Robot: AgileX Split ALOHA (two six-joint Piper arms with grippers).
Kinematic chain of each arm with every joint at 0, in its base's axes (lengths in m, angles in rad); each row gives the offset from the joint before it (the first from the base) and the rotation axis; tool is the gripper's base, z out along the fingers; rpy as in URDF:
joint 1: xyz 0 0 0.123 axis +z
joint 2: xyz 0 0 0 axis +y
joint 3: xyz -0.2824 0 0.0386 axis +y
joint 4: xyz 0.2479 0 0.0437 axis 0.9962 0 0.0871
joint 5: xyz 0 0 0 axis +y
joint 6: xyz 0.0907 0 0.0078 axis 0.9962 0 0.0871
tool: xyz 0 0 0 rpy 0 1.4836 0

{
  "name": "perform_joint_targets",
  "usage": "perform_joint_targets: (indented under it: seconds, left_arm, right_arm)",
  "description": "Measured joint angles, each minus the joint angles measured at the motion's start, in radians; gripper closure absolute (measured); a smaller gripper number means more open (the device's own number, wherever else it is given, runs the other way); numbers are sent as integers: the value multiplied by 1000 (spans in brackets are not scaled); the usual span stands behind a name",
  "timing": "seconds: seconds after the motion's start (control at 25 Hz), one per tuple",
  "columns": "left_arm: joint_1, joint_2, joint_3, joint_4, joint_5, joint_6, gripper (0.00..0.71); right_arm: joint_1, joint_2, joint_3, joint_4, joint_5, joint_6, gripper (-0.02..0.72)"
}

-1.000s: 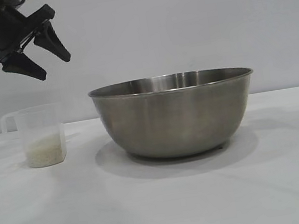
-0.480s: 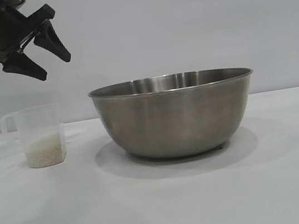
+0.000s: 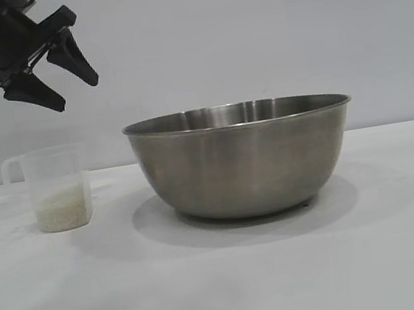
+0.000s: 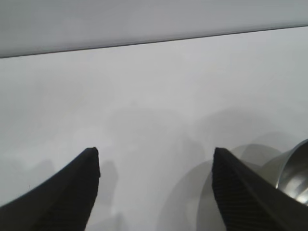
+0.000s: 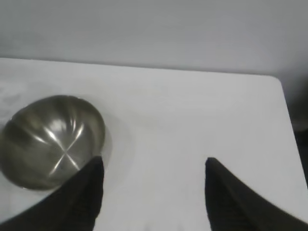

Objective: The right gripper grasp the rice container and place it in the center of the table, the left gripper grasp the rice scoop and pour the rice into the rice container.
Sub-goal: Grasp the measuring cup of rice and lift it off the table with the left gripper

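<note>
My left claw (image 3: 55, 78) hangs released, above the rice scoop (image 3: 55, 188); steel bowl (image 3: 242, 157) sits mid-desk (image 3: 226, 284). My right claw (image 5: 153, 192), released too, looks down on the bowl from well apart.

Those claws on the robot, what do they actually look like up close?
The left gripper is matte black, with two pointed, wedge-shaped fingers on a blocky black body; a thin dark cable shows at the frame edge behind it. The right gripper, seen only from its own wrist camera, has the same two black tapering fingers. No markings are visible on either.

Right gripper (image 5: 153, 192): jaws stood apart, empty, above white desk (image 5: 192, 120). Stainless-steel rice container (image 5: 50, 139): empty, upright on desk, beside one finger.
</note>
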Motion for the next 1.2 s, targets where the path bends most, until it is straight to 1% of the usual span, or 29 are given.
perform_joint_targets:
  seconds: [0.16, 0.28, 0.36, 0.48, 0.56, 0.68, 0.88, 0.96, 1.2]
  left_arm:
    - [0, 0, 0, 0, 0, 0, 274]
    - [0, 0, 0, 2, 0, 0, 274]
    - [0, 0, 0, 4, 0, 0, 274]
    - [0, 0, 0, 4, 0, 0, 274]
    - [0, 0, 0, 4, 0, 0, 274]
    - [0, 0, 0, 4, 2, 0, 274]
    - [0, 0, 0, 4, 2, 0, 274]
    - [0, 0, 0, 4, 2, 0, 274]
    - [0, 0, 0, 4, 2, 0, 274]
  right_arm:
    - [0, -160, 190, 0, -5, 6, 316]
    - [0, -270, 295, 2, -42, 6, 316]
    - [0, -336, 354, 28, -77, 1, 316]
    - [0, -417, 428, 72, -117, -35, 316]
    - [0, -465, 466, 74, -131, -44, 316]
    - [0, -528, 498, 62, -133, -46, 316]
    - [0, -586, 500, 40, -138, -46, 316]
    - [0, -595, 500, 25, -138, -38, 316]
    - [0, -600, 500, 2, -138, -14, 316]
